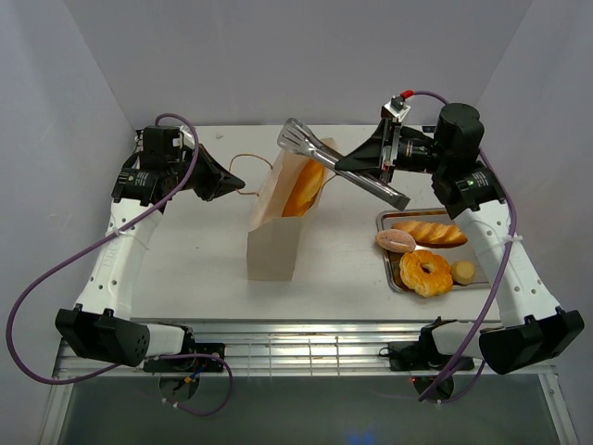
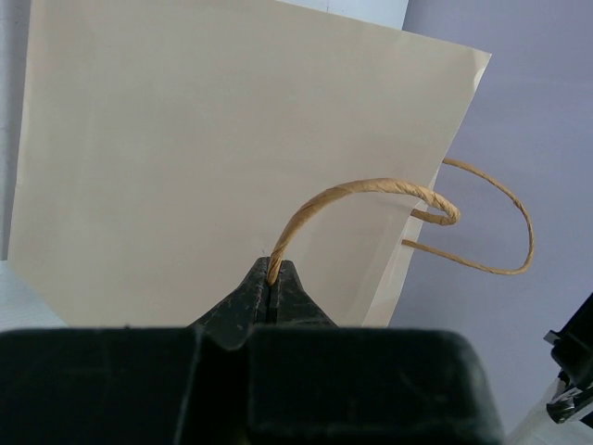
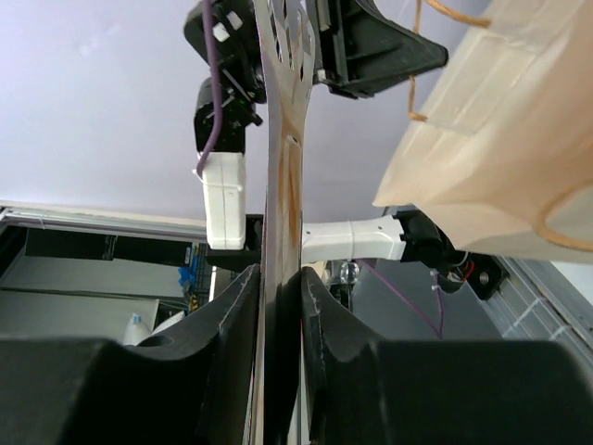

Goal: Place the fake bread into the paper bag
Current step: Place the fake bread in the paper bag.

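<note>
The tan paper bag [image 1: 275,222] stands mid-table with an orange bread piece [image 1: 304,188] sticking up inside its open mouth. My left gripper [image 1: 239,183] is shut on the bag's cord handle [image 2: 361,190], pinched at the fingertips [image 2: 271,271], with the bag wall [image 2: 213,158] right in front. My right gripper [image 1: 345,165] is shut on the long metal tongs [image 1: 301,141]; their head hangs over the bag's far end and carries nothing that I can see. In the right wrist view the tongs [image 3: 283,139] run up between the jaws [image 3: 278,278], and the bag [image 3: 500,158] is at upper right.
A shallow silver tray [image 1: 387,269] at the right holds a ridged loaf [image 1: 429,232], a pinkish round bun [image 1: 396,240], a ring-shaped bun [image 1: 426,273] and a small pale piece [image 1: 463,271]. White walls close in the table on both sides.
</note>
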You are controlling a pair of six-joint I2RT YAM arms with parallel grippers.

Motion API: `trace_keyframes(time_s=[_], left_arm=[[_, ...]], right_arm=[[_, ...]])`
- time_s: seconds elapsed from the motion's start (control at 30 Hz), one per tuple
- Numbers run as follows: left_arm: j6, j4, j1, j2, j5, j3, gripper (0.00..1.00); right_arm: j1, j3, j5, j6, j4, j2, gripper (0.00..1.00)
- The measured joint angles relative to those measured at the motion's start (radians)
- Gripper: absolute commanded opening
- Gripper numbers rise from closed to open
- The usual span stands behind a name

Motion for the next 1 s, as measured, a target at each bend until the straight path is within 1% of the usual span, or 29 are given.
trace_keyframes(time_s=[0.17,0.33,0.4,0.47,0.6,0.7,0.77,0.93,1.0], left_arm=[[0.013,0.0,0.0,0.0,0.0,0.0,0.0],[0.026,-0.001,0.0,0.0,0.001,0.003,0.0],[0.032,0.0,0.0,0.0,0.003,0.004,0.0],[0.035,-0.001,0.0,0.0,0.004,0.004,0.0],[0.047,-0.001,0.0,0.0,0.007,0.004,0.0],[0.057,-0.001,0.0,0.0,0.007,0.003,0.0],[0.063,-0.001,0.0,0.0,0.007,0.003,0.0],[0.08,-0.001,0.0,-0.003,0.007,0.003,0.0],[0.088,-0.001,0.0,-0.003,0.008,0.003,0.0]], right_arm=[[-0.031,0.055,-0.012,0.024,0.023,0.031,0.25],[-0.128,0.07,-0.019,0.026,0.029,0.04,0.21],[-0.19,0.071,-0.027,0.027,0.028,0.042,0.2],[-0.28,0.061,-0.042,0.035,0.033,0.037,0.2],[-0.496,-0.061,-0.048,0.048,0.011,-0.019,0.2],[-0.606,-0.153,-0.043,0.011,-0.089,-0.055,0.2],[-0.649,-0.195,-0.031,-0.035,-0.195,-0.071,0.22],[-0.668,-0.212,0.057,-0.278,-0.499,-0.059,0.27],[-0.66,-0.217,0.092,-0.372,-0.576,-0.052,0.27]])
